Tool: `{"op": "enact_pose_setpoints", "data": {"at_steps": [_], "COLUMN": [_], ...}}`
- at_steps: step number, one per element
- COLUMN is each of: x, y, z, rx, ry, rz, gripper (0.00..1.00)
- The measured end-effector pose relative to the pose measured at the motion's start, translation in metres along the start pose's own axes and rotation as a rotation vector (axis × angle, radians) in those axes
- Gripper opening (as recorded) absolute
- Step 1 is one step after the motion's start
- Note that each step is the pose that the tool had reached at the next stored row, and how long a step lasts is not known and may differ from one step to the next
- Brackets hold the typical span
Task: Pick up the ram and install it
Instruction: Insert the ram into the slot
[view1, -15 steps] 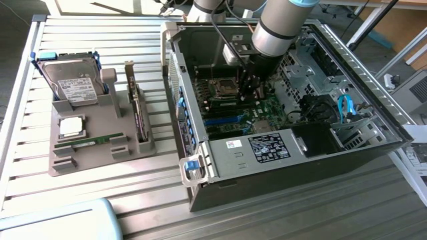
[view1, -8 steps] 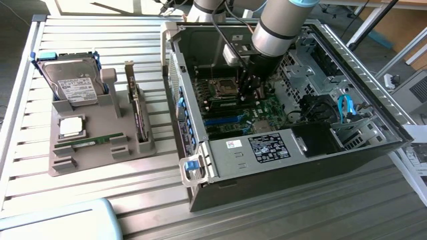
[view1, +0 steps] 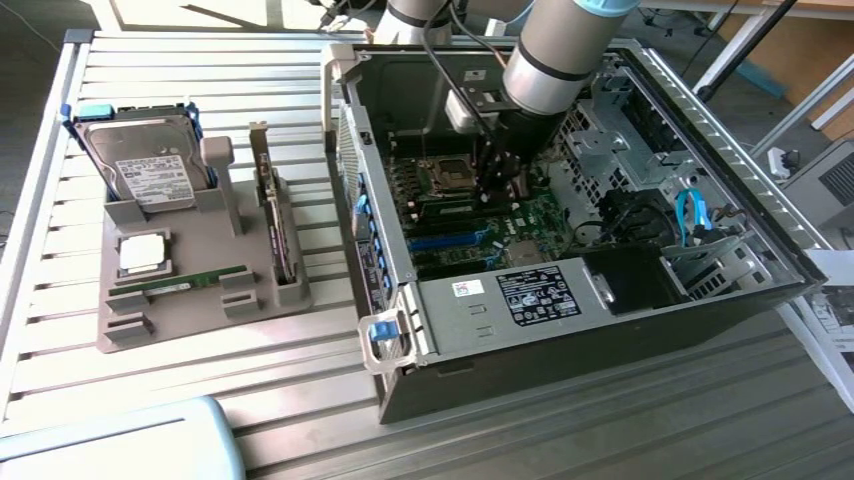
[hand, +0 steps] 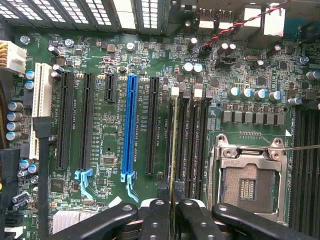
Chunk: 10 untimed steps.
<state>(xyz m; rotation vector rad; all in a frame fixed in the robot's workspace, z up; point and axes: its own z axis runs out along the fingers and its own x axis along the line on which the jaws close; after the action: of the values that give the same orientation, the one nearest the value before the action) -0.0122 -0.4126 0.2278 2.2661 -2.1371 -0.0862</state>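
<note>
gripper (view1: 505, 182) was inside PC case (view1: 561, 350), upper ctr of ext view | fingers (hand: 156, 215) clamped on ram (hand: 172, 150), edge-on along DIMM slot beside CPU socket (hand: 248, 182) | seated or not: cannot tell | 2nd green stick (view1: 180, 284) lay on grey tray (view1: 187, 320), left of frame

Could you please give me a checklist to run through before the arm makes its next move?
1. The ram gripped edge-on in the claw: ok.
2. Ram parallel to the memory slots: ok.
3. Ram fully seated in its slot: cannot tell.
4. White slot latches open: cannot tell.
5. Nearby red-and-black cable clear of the ram: ok.
</note>
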Motion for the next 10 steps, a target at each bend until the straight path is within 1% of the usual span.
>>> {"op": "enact_pose_setpoints", "data": {"at_steps": [4, 5, 6, 7, 8, 9, 10], "x": [0.0000, 0.0000, 0.0000, 0.0000, 0.0000, 0.0000, -0.0001], "y": [0.0000, 0.0000, 0.0000, 0.0000, 0.0000, 0.0001, 0.0001], "z": [0.0000, 0.0000, 0.0000, 0.0000, 0.0000, -0.0003, -0.0012], "rx": [0.0001, 0.0000, 0.0000, 0.0000, -0.0001, -0.0002, -0.0001], "ry": [-0.0001, 0.0000, 0.0000, 0.0000, 0.0003, 0.0033, 0.0039], "rz": [0.000, 0.000, 0.000, 0.000, 0.000, 0.000, 0.000], "gripper": [0.15, 0.21, 0.21, 0.27, 0.27, 0.27, 0.27]}}
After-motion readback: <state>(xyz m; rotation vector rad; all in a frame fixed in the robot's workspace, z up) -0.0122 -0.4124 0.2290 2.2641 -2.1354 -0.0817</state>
